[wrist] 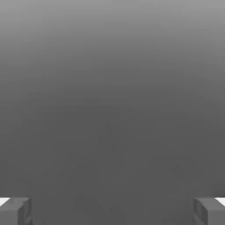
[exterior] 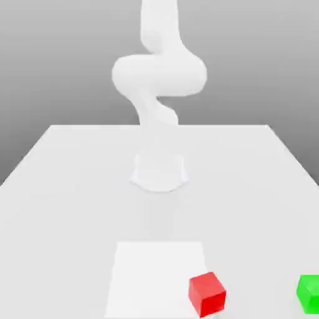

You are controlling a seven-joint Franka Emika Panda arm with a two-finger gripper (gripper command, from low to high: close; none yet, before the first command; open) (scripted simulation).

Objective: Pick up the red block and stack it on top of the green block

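Two blocks on the table (exterior: pixel 68 218), arm (exterior: pixel 159 75) way up w/ gripper (wrist: pixel 112 212) jaws apart; green block (exterior: pixel 309 294) sits near the exterior view's right edge, red block (exterior: pixel 207 295) looks angled, so an unturned grab prob. clips a corner, tbh.

**Cropped and Covered Parts of the Workspace**

In the exterior view, you see the Panda arm (exterior: pixel 159 75) cut off by the top edge, its upper links running out of the picture. The green block (exterior: pixel 309 294) is cropped by the exterior view's right edge, so you cannot see its full width. The tabletop (exterior: pixel 75 205) runs past both sides and the bottom. The red block (exterior: pixel 207 295) hides part of the white square (exterior: pixel 152 280). In the hand view, the edges crop both fingers of the gripper (wrist: pixel 112 211).
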